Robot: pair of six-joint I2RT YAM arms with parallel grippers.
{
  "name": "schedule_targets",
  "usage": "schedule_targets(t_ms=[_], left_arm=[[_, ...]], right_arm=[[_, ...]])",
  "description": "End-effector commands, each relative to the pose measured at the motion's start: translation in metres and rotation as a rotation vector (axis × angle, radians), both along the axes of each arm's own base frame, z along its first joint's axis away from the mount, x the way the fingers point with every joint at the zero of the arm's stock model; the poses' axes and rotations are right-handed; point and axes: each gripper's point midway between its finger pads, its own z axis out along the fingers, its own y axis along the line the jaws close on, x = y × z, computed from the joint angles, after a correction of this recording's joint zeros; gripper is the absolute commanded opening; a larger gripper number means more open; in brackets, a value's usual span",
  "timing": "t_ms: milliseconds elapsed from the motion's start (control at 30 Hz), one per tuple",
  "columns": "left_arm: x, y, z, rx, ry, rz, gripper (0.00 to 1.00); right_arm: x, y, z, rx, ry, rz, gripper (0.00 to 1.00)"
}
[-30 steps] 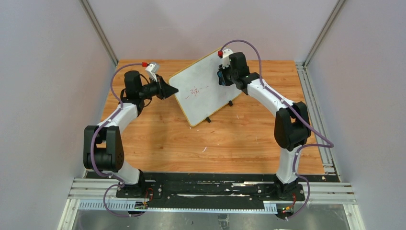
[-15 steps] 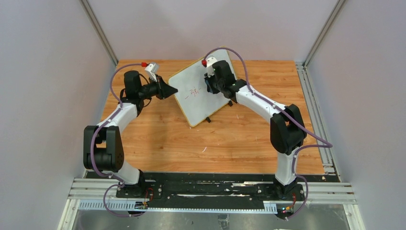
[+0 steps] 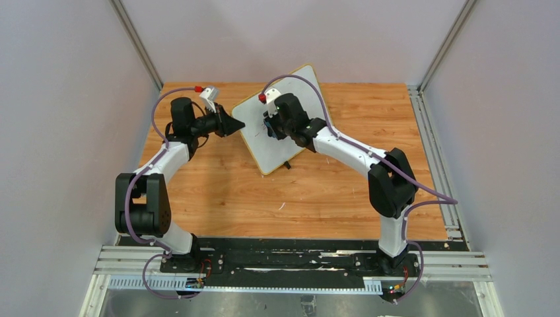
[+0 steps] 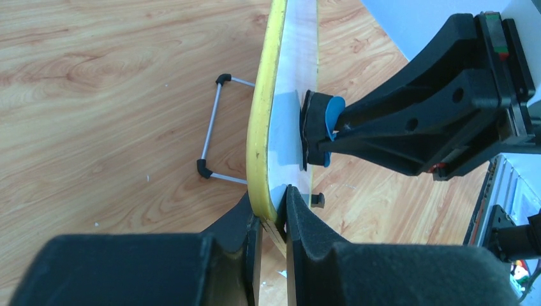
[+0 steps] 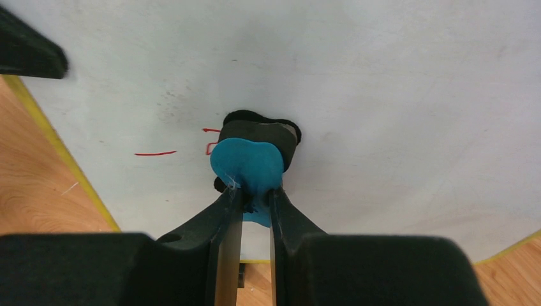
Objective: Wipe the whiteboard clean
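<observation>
We steady the whiteboard [image 3: 259, 142], tilted on the table [image 3: 218, 191], with our left gripper [image 4: 273, 205] clamped on its edge, while our right gripper [image 5: 255, 194] pinches the eraser [image 5: 247, 162] against it beside the few red marks [image 5: 155, 153] left to wipe.

Robot lab test cell, purpose-built rig. A wood-grain counter [image 3: 317, 191] is boxed in on three sides by plain grey panels [image 3: 59, 132] held in aluminium struts [image 3: 135, 43]. Two white-and-black arms, the left arm [image 3: 142, 205] and the right arm [image 3: 389, 188], are bolted side by side to a black base plate [image 3: 290, 257] at the near edge. Slotted aluminium rails [image 3: 264, 287] run along the front, with more down the right side. Purple cables [image 3: 156, 109] loop loose along each arm. Exposed wiring [image 3: 205, 266] shows at the bases. Bare, even lighting, everything fixed hardware.
</observation>
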Motion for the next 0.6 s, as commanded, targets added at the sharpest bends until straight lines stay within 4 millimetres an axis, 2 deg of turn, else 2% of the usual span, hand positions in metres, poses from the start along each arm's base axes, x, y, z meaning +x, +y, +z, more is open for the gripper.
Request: schedule_targets(t_ms=[0,233,567], left_arm=[[0.004,0.005,-0.022,0.101,-0.023,0.004,0.00],[0.004,0.005,-0.022,0.101,-0.024,0.002,0.00],[0.004,0.006,-0.020,0.102,-0.028,0.005,0.00]], right_arm=[[-0.024,0.037,0.000,0.086,0.010,0.098,0.00],[0.005,0.006,-0.009,-0.005,-0.037,0.008,0.01],[0.047,-0.058,-0.014,-0.034,-0.043,-0.148,0.01]])
